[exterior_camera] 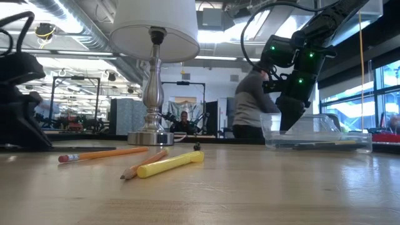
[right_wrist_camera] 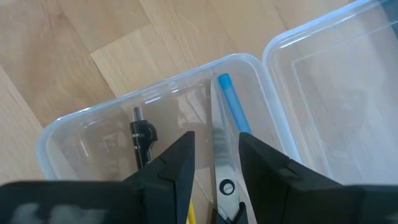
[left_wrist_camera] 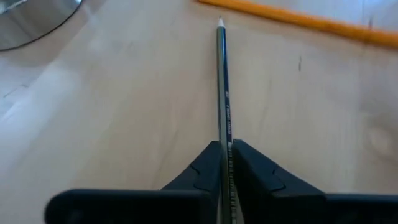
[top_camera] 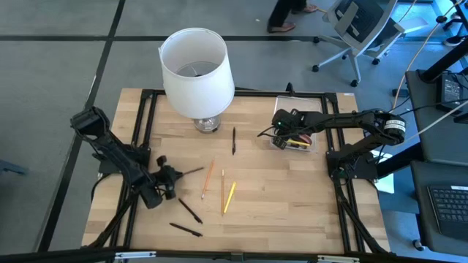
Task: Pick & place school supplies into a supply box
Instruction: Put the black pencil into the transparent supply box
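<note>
Left wrist view only: left gripper (left_wrist_camera: 225, 163) pinched on a dark pencil (left_wrist_camera: 222, 81), tip pointing at an orange pencil (left_wrist_camera: 298, 18) on the table (left_wrist_camera: 112, 106). Right wrist view only: right gripper (right_wrist_camera: 214, 165) fingers spread over the clear supply box (right_wrist_camera: 74, 127), scissors (right_wrist_camera: 225, 180) between them, blue pen (right_wrist_camera: 233, 102) and black pen (right_wrist_camera: 142, 140) inside. High view: left arm low at the table's left-front, loose pencils mid-table with bare wood around them; box just beside the right edge, lamp (top_camera: 196, 69) at the back.
</note>
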